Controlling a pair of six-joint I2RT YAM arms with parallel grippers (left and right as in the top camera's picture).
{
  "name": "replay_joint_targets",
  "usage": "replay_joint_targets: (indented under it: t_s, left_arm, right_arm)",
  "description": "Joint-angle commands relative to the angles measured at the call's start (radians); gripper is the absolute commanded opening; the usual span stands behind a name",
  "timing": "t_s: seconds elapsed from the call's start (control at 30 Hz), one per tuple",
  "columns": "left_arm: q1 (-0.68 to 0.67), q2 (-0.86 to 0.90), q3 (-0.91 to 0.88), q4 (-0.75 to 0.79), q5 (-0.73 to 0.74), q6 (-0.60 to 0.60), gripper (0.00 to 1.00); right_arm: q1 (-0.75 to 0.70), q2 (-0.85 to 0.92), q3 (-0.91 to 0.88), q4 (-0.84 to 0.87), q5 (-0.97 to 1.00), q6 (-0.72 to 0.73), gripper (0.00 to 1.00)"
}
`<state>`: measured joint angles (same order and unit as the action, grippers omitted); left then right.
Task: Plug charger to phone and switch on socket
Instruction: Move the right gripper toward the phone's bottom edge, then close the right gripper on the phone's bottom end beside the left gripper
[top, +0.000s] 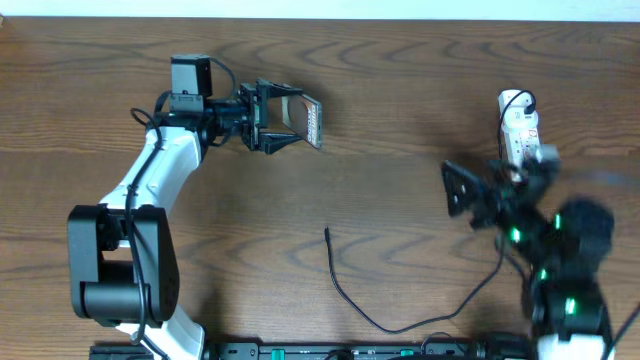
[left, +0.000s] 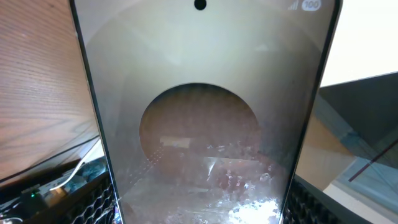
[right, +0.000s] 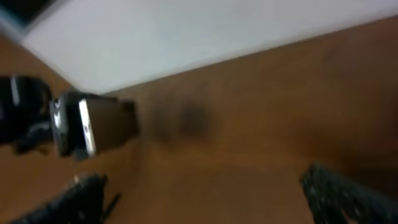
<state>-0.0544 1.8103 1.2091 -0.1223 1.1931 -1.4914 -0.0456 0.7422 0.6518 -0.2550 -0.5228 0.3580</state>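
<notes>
My left gripper is shut on the phone and holds it on edge above the table just left of the middle. The phone's bronze face with a dark oval fills the left wrist view, between both fingers. The charger, a thin black cable, lies on the table in the front middle, its plug tip pointing away from me. The white socket lies at the far right, partly hidden by the right arm. My right gripper is open and empty, left of the socket. In the blurred right wrist view it faces the held phone.
The table's far edge meets a white wall. Thick black robot cables run along the left arm and the front edge. Bare wood lies between the two grippers.
</notes>
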Motion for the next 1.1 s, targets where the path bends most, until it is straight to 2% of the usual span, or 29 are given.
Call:
replay_joint_targets:
  t_s: [0.0,0.13,0.27,0.33,0.4,0.5,0.73,1.07]
  left_arm:
    - [-0.011,-0.034,0.032,0.008,0.017,0.016,0.08]
    - [-0.016,-0.034,0.032,0.008,0.017,0.017,0.07]
    - [-0.018,-0.034,0.032,0.007,0.009,0.017,0.08]
    - [-0.023,-0.034,0.032,-0.006,-0.016,0.033,0.08]
    - [-0.027,-0.034,0.032,-0.029,-0.029,0.057,0.07]
    - [-0.031,-0.034,0.032,-0.092,-0.071,0.084,0.07]
    - [-0.035,-0.034,0.031,-0.246,-0.194,0.121,0.07]
    - [-0.091,-0.034,0.031,-0.289,-0.35,0.13,0.07]
  right_arm:
    - [0.028,0.252,0.183,-0.092,-0.262,-0.014,0.99]
    - [0.087,0.471,0.286,-0.111,-0.41,-0.014,0.99]
    - [0.127,0.636,0.297,0.027,-0.496,0.002,0.99]
    - [0.148,0.713,0.297,0.072,-0.509,0.058,0.99]
    - [0.169,0.755,0.297,0.097,-0.509,0.035,0.99]
    - [0.195,0.785,0.297,0.098,-0.487,-0.035,0.99]
    - [0.237,0.789,0.297,0.093,-0.372,-0.09,0.99]
    - [0.324,0.789,0.297,0.111,-0.309,-0.092,0.99]
